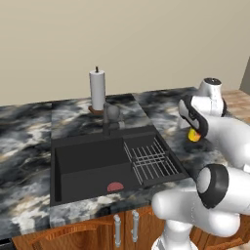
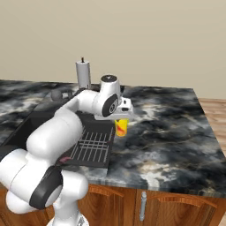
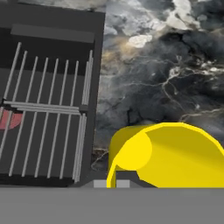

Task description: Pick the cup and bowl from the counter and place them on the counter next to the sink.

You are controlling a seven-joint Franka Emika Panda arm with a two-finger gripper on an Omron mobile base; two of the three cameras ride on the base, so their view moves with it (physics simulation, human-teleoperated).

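The small yellow cup (image 1: 194, 136) (image 2: 121, 127) (image 3: 170, 153) is held in my gripper (image 1: 194, 131) (image 2: 122, 121), which is shut on it. It hangs low over the dark marble counter (image 2: 167, 132) (image 3: 175, 65), just right of the sink (image 1: 88, 141) (image 2: 26, 128) and its wire dish rack (image 1: 151, 158) (image 2: 95, 145) (image 3: 43, 109). Whether the cup's base touches the counter I cannot tell. In the hand view the cup lies close below the camera and leaves the fingertips in sight. The bowl is out of view.
A dark faucet (image 1: 111, 117) stands behind the basin, with a paper towel roll (image 1: 97, 90) (image 2: 83, 75) behind it. A small reddish thing (image 1: 115, 186) (image 3: 8, 120) lies on the basin floor. Marble stretches right of the cup to the counter's end (image 2: 198, 119).
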